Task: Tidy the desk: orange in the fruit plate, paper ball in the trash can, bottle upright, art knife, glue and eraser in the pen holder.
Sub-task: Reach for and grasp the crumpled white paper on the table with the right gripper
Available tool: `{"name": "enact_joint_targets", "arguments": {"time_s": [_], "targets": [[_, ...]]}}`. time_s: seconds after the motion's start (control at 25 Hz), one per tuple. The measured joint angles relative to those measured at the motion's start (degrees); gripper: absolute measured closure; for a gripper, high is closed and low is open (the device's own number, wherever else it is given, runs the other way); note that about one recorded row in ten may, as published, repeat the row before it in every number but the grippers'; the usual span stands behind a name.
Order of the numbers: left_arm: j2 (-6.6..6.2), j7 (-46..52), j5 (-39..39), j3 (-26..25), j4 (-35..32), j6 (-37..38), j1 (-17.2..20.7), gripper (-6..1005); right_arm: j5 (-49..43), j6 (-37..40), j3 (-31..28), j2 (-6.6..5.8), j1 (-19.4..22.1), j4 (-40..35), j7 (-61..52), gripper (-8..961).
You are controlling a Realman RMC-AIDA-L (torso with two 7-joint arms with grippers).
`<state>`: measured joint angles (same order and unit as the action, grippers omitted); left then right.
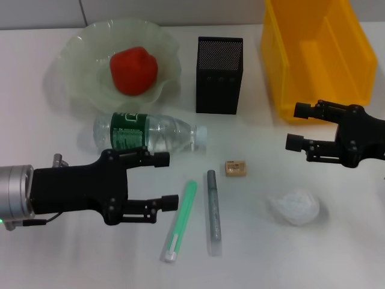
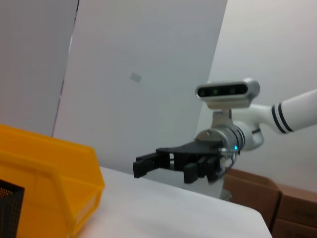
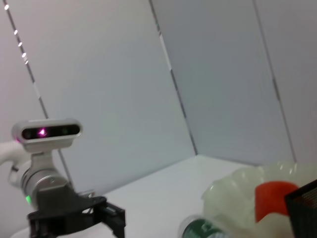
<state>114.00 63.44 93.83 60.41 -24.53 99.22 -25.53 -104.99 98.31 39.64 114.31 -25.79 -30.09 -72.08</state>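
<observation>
My left tool (image 1: pixel 166 180) hovers spread and empty well above the white tabletop (image 1: pixel 54 120), with the clear plastic water bottle with its dark green label (image 1: pixel 147 133) lying on its side just beyond the fingers, and my right tool (image 1: pixel 295 127) hangs equally spread beside the bright yellow rectangular trash can (image 1: pixel 319 57), the white crumpled paper ball (image 1: pixel 293 206) near and below it. The red-orange roundish orange (image 1: pixel 133 70) already sits in the pale-green ruffled glass fruit plate (image 1: pixel 78 60), so I judge the paper ball is the step in hand. Next I must reach down to it with my right tool.
</observation>
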Motion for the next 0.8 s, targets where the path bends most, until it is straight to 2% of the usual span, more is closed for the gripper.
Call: {"name": "enact_joint_targets", "arguments": {"time_s": [0.16,0.2,0.4,0.6,0.8], "targets": [[-0.06,-0.12,0.73,0.04,-0.06,0.03,-0.05,185,-4.0,3.81,0.0,-0.02,-0.2,-7.4,-4.93,147],[0.11,-0.15,3.13,-0.16,-0.55,0.06,-0.45,185,-5.53,4.84,0.0,-0.05,-0.49,-9.37,-6.5,148],[0.53,-1.49,5.03,0.24,-1.26,0.15,-0.83,185,-15.03,9.53,0.0,-0.35,-4.09,-16.67,-12.68,149],[0.9,-5.49,5.58,0.43,-1.38,0.85,-0.84,185,-24.18,13.45,0.39,-0.37,-9.06,-20.03,-14.94,150],[1.4,-8.71,7.07,0.47,-1.4,1.15,-0.84,185,-29.53,14.27,5.72,-0.03,-12.59,-22.87,-18.66,152]]}}
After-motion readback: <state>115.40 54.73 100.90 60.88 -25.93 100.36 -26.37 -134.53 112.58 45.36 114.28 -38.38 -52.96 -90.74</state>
